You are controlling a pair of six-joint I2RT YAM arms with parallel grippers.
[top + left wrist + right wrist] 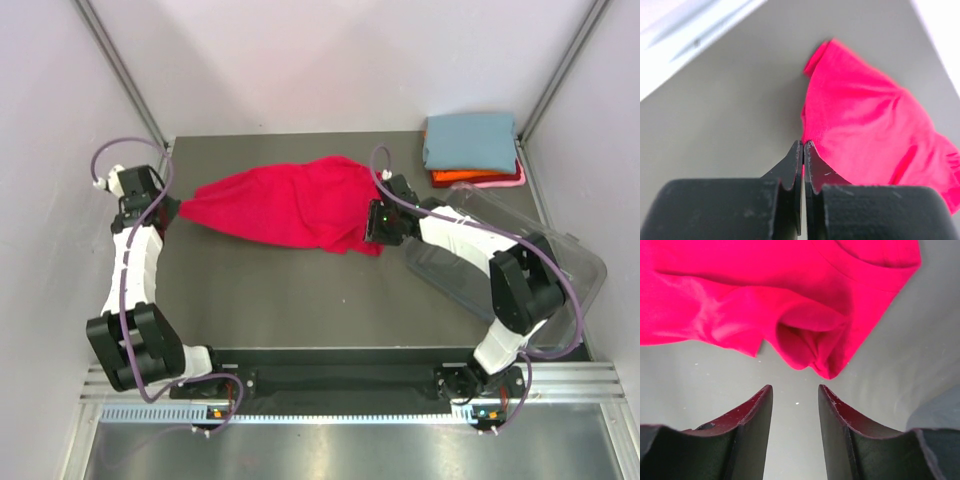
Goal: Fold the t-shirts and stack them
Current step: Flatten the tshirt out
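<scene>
The red t-shirt [290, 205] lies spread in a long, rumpled shape across the far half of the worktop [300, 290], tapering to a point on my left and wider on my right. In the far right corner there is a folded stack, well apart from it: the blue-grey t-shirt [470, 140] on top, the orange t-shirt [455, 179] under it, and an edge of the pink t-shirt [505, 183] showing at the bottom. A clear plastic tub [570, 270] sits tilted at the right edge, with my right arm reaching across its near side. Nothing lies between either hand and the red cloth.

My left fingers [803, 147] are pressed together at the shirt's tapered left end. The cloth's edge runs straight down to their tips, with a thin red line in the seam between them, so they pinch the fabric there. My right fingers [795, 390] are spread apart just short of the shirt's near right corner. A bunched fold of hem hangs just ahead of the tips, not between them.

Only the overhead view shows the stack. My left wrist view shows a loose corner of red lying flat beyond the pinch, and my right wrist view shows the rolled pocket of that fold.
</scene>
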